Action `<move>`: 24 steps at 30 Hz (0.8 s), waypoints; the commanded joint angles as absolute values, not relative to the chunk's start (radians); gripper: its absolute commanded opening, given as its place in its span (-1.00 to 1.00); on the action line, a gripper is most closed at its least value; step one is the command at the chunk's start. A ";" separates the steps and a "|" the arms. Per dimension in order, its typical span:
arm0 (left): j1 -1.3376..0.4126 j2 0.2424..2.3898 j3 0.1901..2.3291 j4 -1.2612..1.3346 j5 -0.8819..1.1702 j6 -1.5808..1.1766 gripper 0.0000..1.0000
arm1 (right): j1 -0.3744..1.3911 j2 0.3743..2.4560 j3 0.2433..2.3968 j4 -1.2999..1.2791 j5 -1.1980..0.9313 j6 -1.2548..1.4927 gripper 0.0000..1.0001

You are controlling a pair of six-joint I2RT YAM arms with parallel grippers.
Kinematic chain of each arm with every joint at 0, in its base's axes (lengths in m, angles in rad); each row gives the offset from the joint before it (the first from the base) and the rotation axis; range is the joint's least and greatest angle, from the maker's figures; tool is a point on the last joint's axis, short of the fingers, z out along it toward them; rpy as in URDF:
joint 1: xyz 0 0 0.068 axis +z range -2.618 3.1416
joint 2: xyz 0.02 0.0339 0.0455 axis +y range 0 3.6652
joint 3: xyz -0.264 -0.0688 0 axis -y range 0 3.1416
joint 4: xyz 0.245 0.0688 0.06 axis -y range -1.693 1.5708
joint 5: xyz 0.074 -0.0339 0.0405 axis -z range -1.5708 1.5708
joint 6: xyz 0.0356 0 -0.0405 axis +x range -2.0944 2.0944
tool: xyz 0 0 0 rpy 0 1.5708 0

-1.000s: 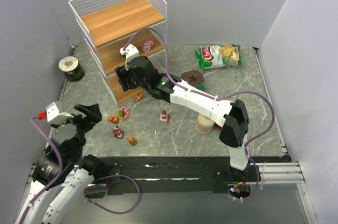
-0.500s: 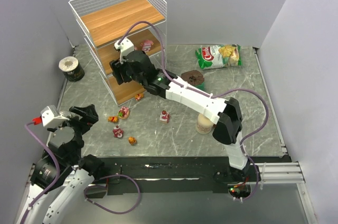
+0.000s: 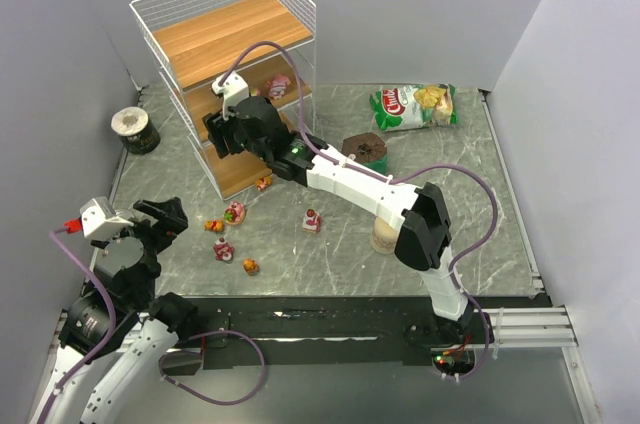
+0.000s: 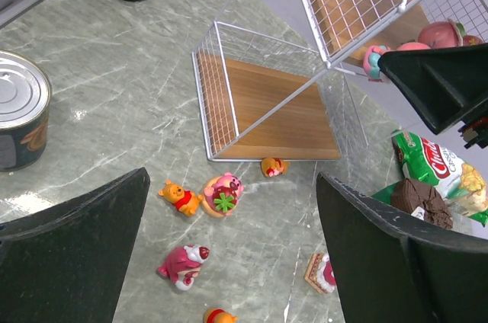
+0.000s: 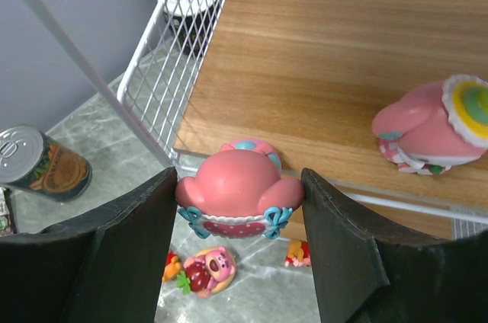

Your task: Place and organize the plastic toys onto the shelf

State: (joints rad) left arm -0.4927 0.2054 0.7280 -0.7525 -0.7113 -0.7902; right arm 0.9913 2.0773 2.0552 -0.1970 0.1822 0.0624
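The right claw (image 5: 238,186) pinches a rounded pink toy (image 5: 236,178) with blue trim, one finger pressed to each side of it. It holds the toy at the front edge of the middle wooden tier of the white wire shelf (image 3: 225,39), close to that tier's left corner. Whether the toy rests on the wood cannot be told. A second pink toy (image 5: 431,129), with a frilled round face, stands on the same tier off to the right, well apart from the first.

The left claw (image 4: 232,182) is spread wide and holds nothing, hanging above the near left part of the grey marbled bench (image 3: 460,194).

Six toys lie loose on the bench in front of the shelf:
- A small orange one (image 4: 272,167) is just beside the foot of the bottom tier.
- A yellow bear in red (image 4: 179,197) is just beside a pink one topped with a green flower (image 4: 223,190).
- Nearer the arms lie a pink-and-red figure (image 4: 183,262), an orange one (image 4: 217,315) and a red-and-white cake slice (image 4: 320,273).

Beyond these sit a green crisp bag (image 3: 415,104), a brown block (image 3: 365,148), a cream bottle (image 3: 385,234), a dark tub (image 3: 133,129) and a tin can (image 4: 19,121).
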 commanded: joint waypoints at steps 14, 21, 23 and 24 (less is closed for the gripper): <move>-0.494 0.199 0.736 -0.732 -0.704 -0.779 0.93 | 0.979 2.169 2.198 -0.164 0.219 0.063 -0.48; -0.495 0.202 0.736 -0.732 -0.703 -0.778 0.93 | 0.976 2.183 2.214 -0.167 0.230 0.071 -0.22; -0.495 0.201 0.736 -0.732 -0.704 -0.779 0.93 | 0.976 2.186 2.214 -0.164 0.232 0.078 -0.21; -0.495 0.201 0.736 -0.732 -0.703 -0.779 0.93 | 0.976 2.186 2.212 -0.161 0.233 0.080 -0.18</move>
